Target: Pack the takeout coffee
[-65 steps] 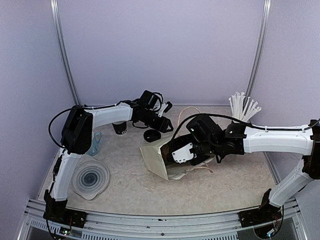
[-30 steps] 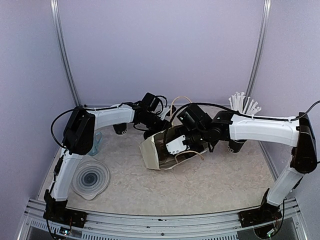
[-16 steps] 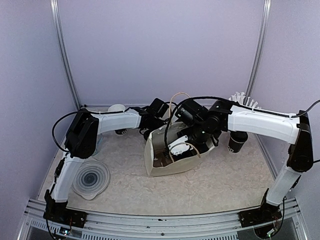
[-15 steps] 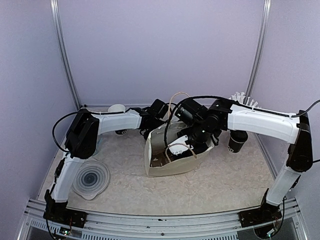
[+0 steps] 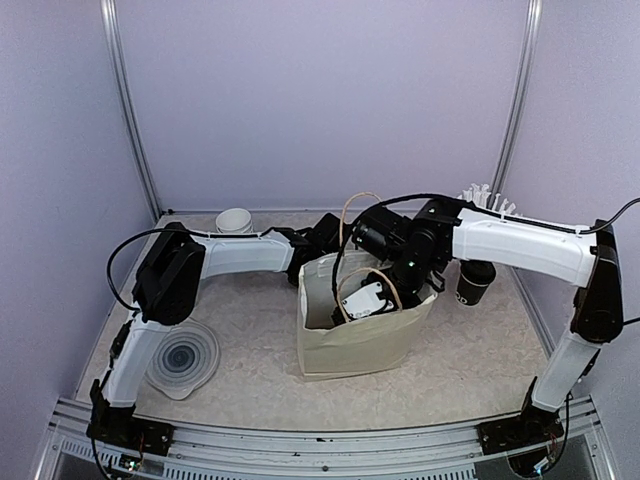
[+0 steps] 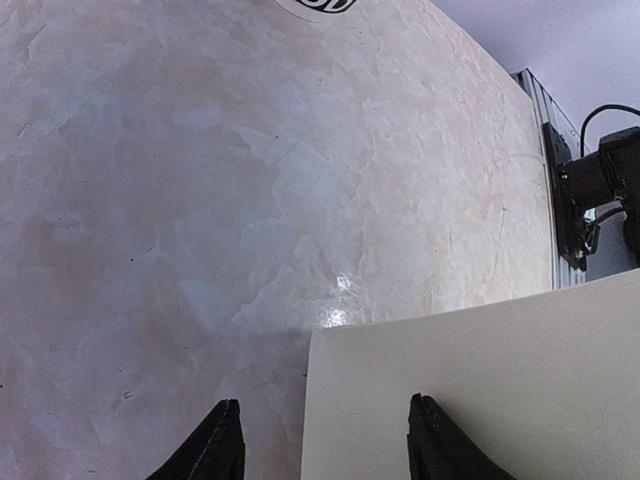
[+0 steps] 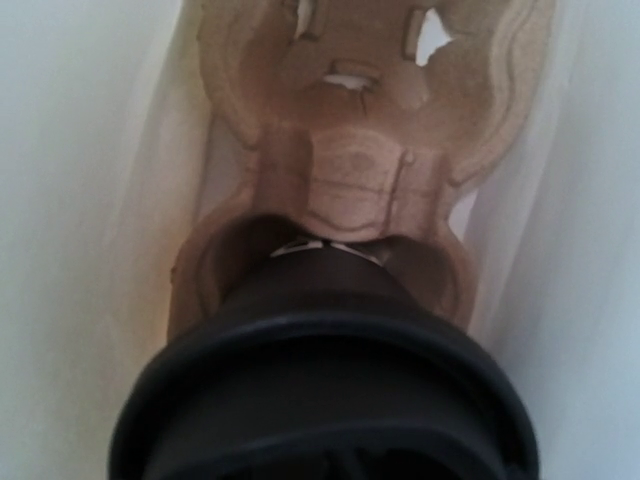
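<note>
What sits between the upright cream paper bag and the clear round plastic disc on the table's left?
Nothing: only bare marbled tabletop separates the cream bag from the clear disc, per the top external view.

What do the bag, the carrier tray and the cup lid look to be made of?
Bag: cream and matte, with flat stiff panels that stand on their own. Likely paper, though a coated fabric is possible.
Carrier tray: brown moulded pulp, with a rough fibrous surface and pressed contours.
Cup lid: black plastic, smooth, with a soft sheen on its rounded rim.
</note>
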{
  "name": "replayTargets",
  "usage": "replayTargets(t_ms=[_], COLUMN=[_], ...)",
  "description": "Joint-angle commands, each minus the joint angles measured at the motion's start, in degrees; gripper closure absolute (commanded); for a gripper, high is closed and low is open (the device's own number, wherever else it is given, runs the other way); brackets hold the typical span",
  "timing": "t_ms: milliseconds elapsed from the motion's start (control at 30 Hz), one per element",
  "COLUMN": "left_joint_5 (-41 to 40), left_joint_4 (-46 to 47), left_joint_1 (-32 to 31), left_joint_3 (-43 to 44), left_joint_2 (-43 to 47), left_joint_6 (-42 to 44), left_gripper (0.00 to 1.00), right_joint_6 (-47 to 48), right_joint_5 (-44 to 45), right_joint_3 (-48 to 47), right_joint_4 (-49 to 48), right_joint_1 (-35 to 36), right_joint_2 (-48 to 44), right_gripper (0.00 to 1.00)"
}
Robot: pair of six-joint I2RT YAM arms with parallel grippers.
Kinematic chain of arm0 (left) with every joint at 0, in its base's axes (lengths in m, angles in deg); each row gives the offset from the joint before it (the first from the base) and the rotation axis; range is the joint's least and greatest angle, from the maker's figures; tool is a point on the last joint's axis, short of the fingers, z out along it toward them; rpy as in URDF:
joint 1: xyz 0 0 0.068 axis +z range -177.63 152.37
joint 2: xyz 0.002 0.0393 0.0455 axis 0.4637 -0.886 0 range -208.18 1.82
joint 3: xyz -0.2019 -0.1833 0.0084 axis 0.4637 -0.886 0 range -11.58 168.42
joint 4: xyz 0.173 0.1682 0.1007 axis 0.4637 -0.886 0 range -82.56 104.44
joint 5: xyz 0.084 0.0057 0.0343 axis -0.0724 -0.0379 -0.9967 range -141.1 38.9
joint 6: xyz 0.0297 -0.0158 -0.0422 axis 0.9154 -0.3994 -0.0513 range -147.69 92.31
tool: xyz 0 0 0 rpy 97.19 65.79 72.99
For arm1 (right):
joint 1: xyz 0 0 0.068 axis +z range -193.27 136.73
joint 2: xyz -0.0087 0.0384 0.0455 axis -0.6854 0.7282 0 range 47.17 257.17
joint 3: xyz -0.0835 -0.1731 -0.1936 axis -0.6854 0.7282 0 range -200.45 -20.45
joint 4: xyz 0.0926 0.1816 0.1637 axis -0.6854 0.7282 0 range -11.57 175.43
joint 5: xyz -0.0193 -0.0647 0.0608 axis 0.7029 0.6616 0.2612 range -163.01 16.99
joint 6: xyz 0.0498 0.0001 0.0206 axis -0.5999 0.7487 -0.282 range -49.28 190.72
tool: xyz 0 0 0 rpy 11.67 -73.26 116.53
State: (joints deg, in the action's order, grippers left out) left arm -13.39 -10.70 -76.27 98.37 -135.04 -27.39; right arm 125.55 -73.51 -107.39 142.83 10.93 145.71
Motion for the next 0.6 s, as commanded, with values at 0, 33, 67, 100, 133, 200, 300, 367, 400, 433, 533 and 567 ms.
replayTargets(t_ms=[0,33,67,100,133,200,300,367,400,433,533,567], left_joint_5=[2.67,2.61,2.63,2.57,2.41,2.27,1.75,1.62,1.66,1.70,1.58,1.24], left_joint_4=[0.43,0.78,1.14,1.54,1.96,3.42,6.23,8.21,9.12,10.14,12.59,13.01], left_joint_1=[-0.22,-0.04,0.28,0.49,0.74,1.59,3.15,4.51,5.43,6.09,7.84,8.34], left_joint_3=[-0.53,-0.59,-0.78,-1.00,-1.38,-2.57,-4.90,-6.74,-7.61,-8.59,-11.13,-11.66], left_joint_2=[2.73,2.78,2.88,2.97,3.36,4.25,6.33,8.07,8.77,9.71,13.01,13.81], left_joint_6=[-0.73,-1.67,-2.18,-2.41,-2.75,-3.66,-5.29,-6.69,-7.32,-7.85,-9.37,-9.61], left_gripper=[0.44,0.44,0.44,0.44,0.44,0.44,0.42,0.42,0.42,0.41,0.41,0.41], right_joint_6=[-0.86,-0.86,-0.86,-0.94,-1.02,-1.12,-0.97,-1.00,-0.97,-0.95,-0.87,-0.86], right_joint_5=[0.58,0.58,-0.84,-1.25,-1.53,-2.02,-2.23,-2.45,-2.74,-3.10,-4.39,-4.88], right_joint_3=[3.58,4.40,5.61,6.43,7.30,8.90,10.37,10.34,10.18,10.01,9.67,9.61], right_joint_4=[-1.45,-1.80,-2.13,-2.37,-2.76,-3.09,-3.14,-2.76,-2.28,-1.92,-0.49,-0.09], right_joint_1=[-0.30,-0.25,-0.25,-0.23,-0.23,-0.23,-0.23,-0.22,-0.23,-0.16,-0.14,-0.14], right_joint_2=[-1.03,-1.25,-1.45,-1.65,-1.79,-1.94,-1.74,-1.54,-1.45,-1.31,-0.92,-0.81], right_gripper=[0.62,0.62,0.62,0.62,0.62,0.62,0.62,0.62,0.62,0.62,0.61,0.60])
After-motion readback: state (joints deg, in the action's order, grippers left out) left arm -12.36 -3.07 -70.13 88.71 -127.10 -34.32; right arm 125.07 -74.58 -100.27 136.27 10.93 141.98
